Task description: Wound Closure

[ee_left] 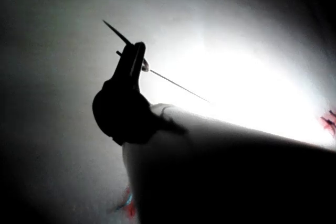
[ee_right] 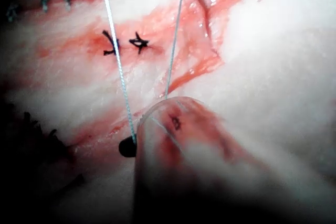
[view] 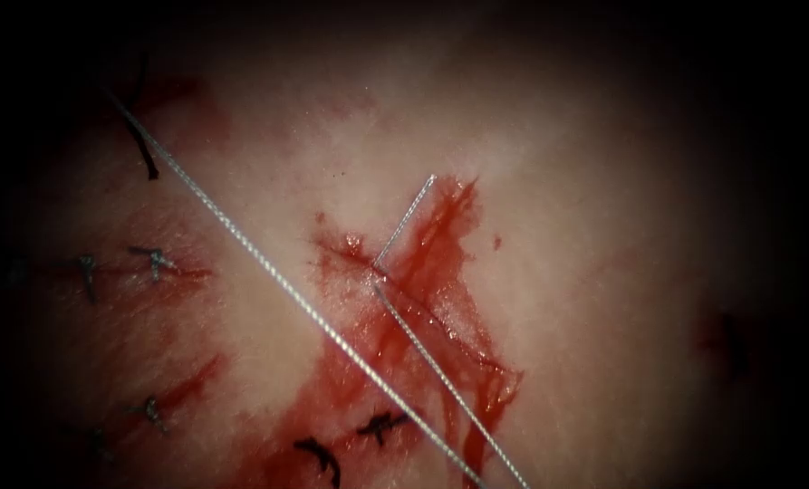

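The cut runs through the middle of the tissue, wet with red fluid. A pale thread stretches taut from the upper left down across the cut's left side. A second strand leaves the cut at its middle and runs down to the right, and a short piece rises from the same spot. My left tool is shut on the needle, well above the tissue. The taut strand ends at the dark tip of my right tool, which grips it.
Finished dark stitches sit below the cut, with more along an older line at the left. The same knots appear in the right wrist view. A dark cut thread end lies at the upper left.
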You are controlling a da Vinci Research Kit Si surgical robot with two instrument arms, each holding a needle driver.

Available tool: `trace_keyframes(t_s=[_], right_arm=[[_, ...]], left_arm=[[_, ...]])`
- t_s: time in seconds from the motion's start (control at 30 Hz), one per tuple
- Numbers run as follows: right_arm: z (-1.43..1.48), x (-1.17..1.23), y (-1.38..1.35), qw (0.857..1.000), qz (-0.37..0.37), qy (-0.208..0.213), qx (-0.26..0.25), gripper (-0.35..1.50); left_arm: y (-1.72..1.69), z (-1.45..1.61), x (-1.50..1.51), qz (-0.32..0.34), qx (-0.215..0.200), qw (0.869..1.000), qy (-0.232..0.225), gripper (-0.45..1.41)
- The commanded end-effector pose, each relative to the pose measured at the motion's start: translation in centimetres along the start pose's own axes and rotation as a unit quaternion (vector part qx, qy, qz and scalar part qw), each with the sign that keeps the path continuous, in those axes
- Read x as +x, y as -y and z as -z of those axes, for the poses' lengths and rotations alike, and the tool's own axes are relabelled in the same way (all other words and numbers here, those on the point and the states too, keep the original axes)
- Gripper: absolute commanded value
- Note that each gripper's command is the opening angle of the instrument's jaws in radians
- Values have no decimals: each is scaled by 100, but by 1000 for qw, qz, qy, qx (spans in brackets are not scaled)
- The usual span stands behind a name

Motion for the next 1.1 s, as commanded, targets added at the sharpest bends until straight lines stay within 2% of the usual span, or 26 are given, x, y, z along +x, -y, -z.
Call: trace_keyframes(t_s=[0.03,0.3,0.37,0.43,0.47,0.5,0.53,0.57,0.63,0.67,0.73,0.93,1.0,1.1], right_arm=[[-6,-1,0,1000,-1,3,-2,-35],[-1,-8,5,1000,-17,11,0,-35],[-3,2,4,1000,6,-8,-6,-35],[-5,17,2,998,33,-47,-11,-35],[-5,27,1,996,54,-73,-16,-11],[-4,41,-1,991,73,-107,-22,31],[-2,53,-2,987,96,-129,-23,59],[5,80,-5,974,145,-176,-16,72],[15,102,-6,961,171,-216,-23,84],[28,126,-8,946,187,-262,-35,88],[42,145,-10,935,185,-299,-46,88],[66,172,-21,902,174,-377,-120,79],[67,178,-28,891,164,-399,-145,86],[67,181,-37,879,156,-419,-168,103]], left_arm=[[4,-4,-3,0,-1,1000,0,-45],[3,-1,0,-2,1,1000,-5,-45],[2,-2,-2,-3,2,1000,-7,-45],[1,-6,-10,0,-3,1000,-7,-45],[1,-8,-14,8,-9,1000,-7,-45],[2,-12,-20,12,-15,1000,-4,-45],[2,-17,-29,19,-22,1000,1,-45],[2,-26,-46,32,-33,999,19,-45],[2,-40,-71,41,-44,997,48,-45],[3,-56,-104,49,-56,994,83,-45],[6,-70,-137,53,-66,990,109,-45],[26,-109,-245,56,-84,980,174,-45],[35,-117,-274,49,-83,975,200,-45],[46,-121,-299,41,-75,967,240,-45]])
